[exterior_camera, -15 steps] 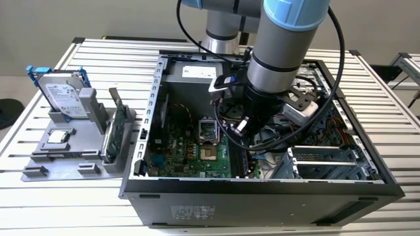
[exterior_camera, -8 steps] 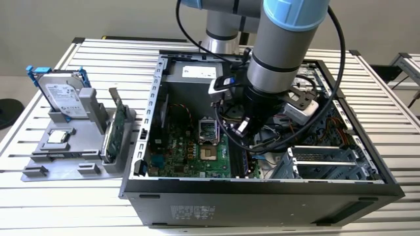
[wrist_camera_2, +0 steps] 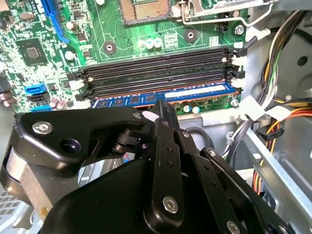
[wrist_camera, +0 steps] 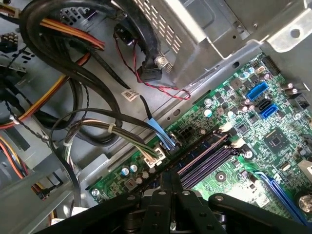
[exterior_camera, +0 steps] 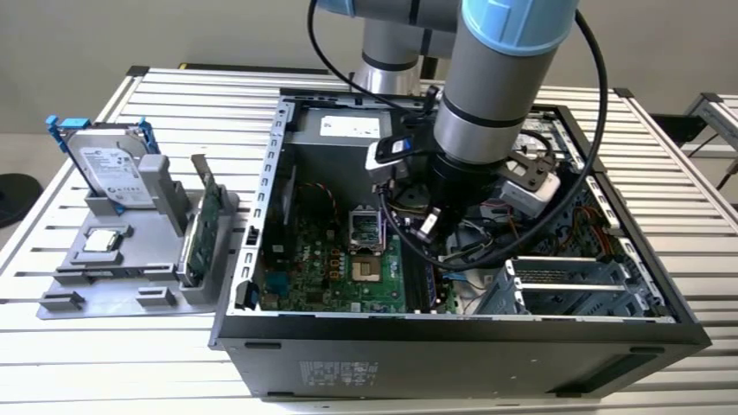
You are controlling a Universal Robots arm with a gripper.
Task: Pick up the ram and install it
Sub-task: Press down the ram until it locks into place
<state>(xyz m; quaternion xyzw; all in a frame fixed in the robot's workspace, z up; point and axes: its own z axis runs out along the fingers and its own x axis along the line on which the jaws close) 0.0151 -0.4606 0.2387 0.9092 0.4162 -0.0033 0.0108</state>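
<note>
Slatted metal table [exterior_camera: 92, 346]; open computer case [exterior_camera: 461, 346] lying on it, motherboard [exterior_camera: 334, 268] up. Arm reaches straight down into case. Gripper [wrist_camera_2: 158, 109] fingers together, tip at the ram [wrist_camera_2: 161, 97]. Ram seated in the slot nearest the gripper, long axis parallel to the empty slots [wrist_camera_2: 156, 73] beyond.

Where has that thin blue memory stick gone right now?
In the second wrist view, the thin blue memory stick with a pale label strip lies along the motherboard slot nearest the black tool, beside three empty black slots, inside the open computer case.
</note>
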